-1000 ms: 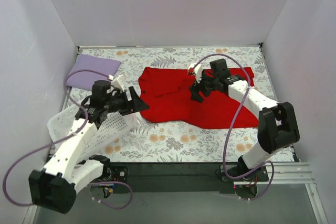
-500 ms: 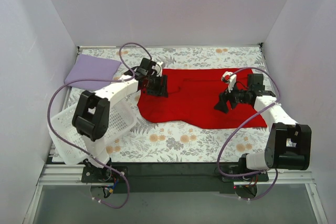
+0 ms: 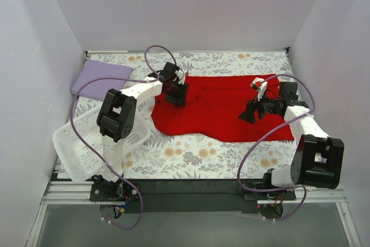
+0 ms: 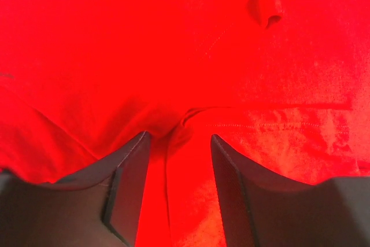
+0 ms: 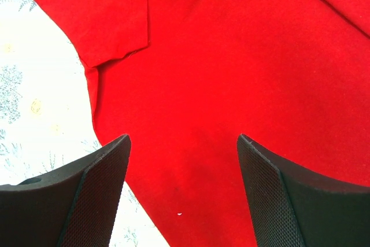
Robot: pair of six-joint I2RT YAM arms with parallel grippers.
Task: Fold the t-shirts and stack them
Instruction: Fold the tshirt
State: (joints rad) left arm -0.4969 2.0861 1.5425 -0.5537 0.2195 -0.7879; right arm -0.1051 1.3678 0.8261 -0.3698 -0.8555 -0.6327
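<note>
Left gripper (image 3: 177,100) stood half-open astride a crease of the red t-shirt (image 3: 217,117), centre frame. Right gripper (image 3: 248,116) hung wide open, grasping nothing, over the shirt's right part.

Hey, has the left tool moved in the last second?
Yes. The left tool moved up and right in the top view, away from the white basket, and is now over the red t-shirt's far left part.
</note>
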